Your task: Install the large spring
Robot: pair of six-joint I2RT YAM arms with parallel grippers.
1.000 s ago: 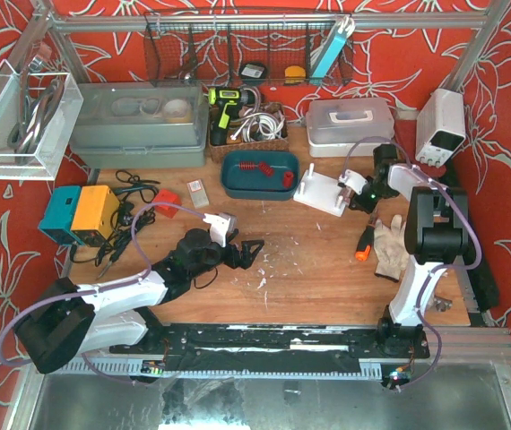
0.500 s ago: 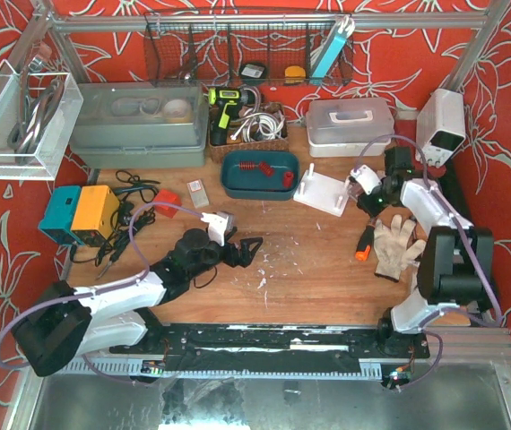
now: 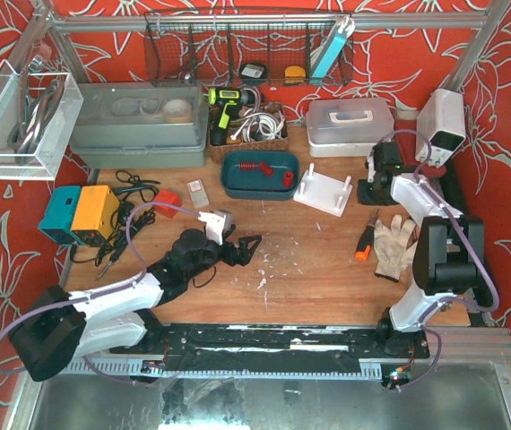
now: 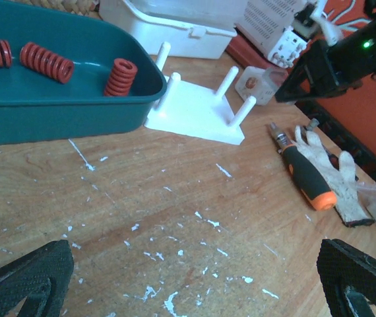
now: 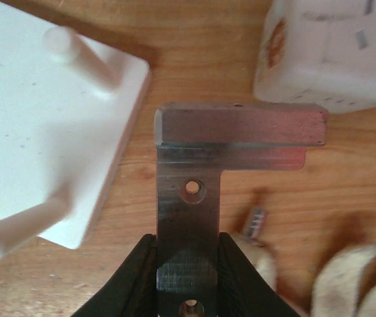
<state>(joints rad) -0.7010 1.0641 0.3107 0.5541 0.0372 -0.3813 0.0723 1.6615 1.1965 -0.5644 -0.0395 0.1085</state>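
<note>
Red springs [image 4: 120,77] lie in the teal tray [image 3: 257,176], one thick and upright by its right end. The white peg base [image 3: 323,193] with four upright pegs stands right of the tray and also shows in the left wrist view [image 4: 194,115]. My left gripper [image 3: 242,251] is open and empty, low over bare wood in front of the tray; its black fingertips [image 4: 26,277] stand wide apart. My right gripper [image 3: 374,184] is shut on a flat L-shaped metal bracket [image 5: 194,198], just right of the peg base [image 5: 36,132].
An orange-handled screwdriver [image 3: 363,244] and a work glove [image 3: 390,242] lie right of centre. A white socket cube [image 5: 333,53] sits by the right gripper. A white lidded box [image 3: 350,125], a basket of cables and a power supply [image 3: 441,121] line the back.
My right arm has swung its gripper back and to the right, off the peg base's right edge, turning the wrist. My left gripper has crept slightly forward and stays open.
</note>
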